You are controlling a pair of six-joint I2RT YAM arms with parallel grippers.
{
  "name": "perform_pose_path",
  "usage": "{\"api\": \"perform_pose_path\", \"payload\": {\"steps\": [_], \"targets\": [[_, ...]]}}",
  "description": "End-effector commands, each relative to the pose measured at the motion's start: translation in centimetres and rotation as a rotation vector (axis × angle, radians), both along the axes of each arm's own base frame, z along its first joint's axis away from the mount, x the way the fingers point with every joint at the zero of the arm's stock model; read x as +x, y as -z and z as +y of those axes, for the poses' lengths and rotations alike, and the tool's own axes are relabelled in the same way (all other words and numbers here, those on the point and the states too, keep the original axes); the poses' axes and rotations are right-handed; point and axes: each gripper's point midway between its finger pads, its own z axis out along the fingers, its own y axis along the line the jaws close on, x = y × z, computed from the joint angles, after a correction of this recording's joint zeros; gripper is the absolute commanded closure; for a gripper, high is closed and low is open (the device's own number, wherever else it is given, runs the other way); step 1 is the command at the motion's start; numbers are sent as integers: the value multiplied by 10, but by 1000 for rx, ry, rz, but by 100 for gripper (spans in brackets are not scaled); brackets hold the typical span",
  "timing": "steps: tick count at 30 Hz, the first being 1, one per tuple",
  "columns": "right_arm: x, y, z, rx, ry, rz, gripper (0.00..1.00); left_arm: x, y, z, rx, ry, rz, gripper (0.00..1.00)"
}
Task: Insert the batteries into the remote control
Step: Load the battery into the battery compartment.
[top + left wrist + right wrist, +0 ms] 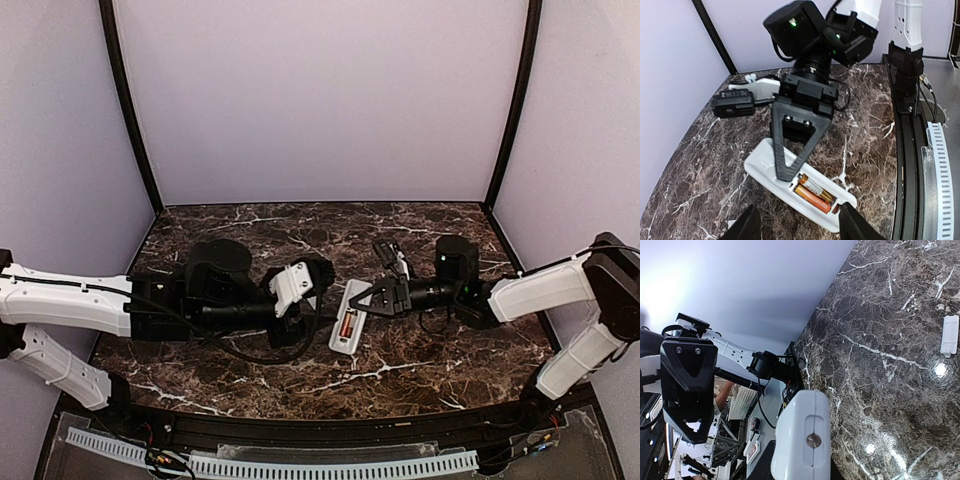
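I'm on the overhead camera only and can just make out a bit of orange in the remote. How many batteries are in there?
Observer: Two. In the left wrist view, the batteries lie side by side in the open compartment of the remote.
Operator: Is the left gripper carrying anything?
Observer: No. The left gripper hangs over the remote with its fingers apart and nothing between them.
Operator: Any sign of the battery cover?
Observer: Probably. The right wrist view shows a small white cover-like piece lying flat on the table, on its own.
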Motion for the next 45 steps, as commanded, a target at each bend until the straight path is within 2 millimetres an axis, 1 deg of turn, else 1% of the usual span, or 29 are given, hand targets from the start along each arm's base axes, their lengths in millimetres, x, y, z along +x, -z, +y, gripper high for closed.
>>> {"api": "perform_pose_path", "payload": {"steps": [1, 5, 10, 16, 19, 26, 33, 45], "targets": [[-5, -10, 11, 17, -56, -48, 100, -13, 24, 3, 156, 120, -78, 52], [-7, -7, 16, -3, -70, -44, 100, -15, 28, -1, 180, 150, -131, 58], [-9, -3, 22, -25, -76, -40, 100, -18, 37, -8, 231, 191, -197, 66], [-11, -2, 29, -49, -91, -50, 100, -17, 47, -14, 271, 215, -219, 69], [-11, -2, 30, -51, -97, -52, 100, -13, 49, -16, 284, 199, -231, 73], [-14, -1, 36, -61, -120, -59, 100, -7, 52, -17, 307, 183, -264, 74], [-15, -2, 37, -62, -132, -72, 100, -3, 63, -16, 350, 177, -282, 75], [-19, -2, 40, -69, -153, -76, 100, -4, 72, -16, 386, 192, -282, 77]]}}
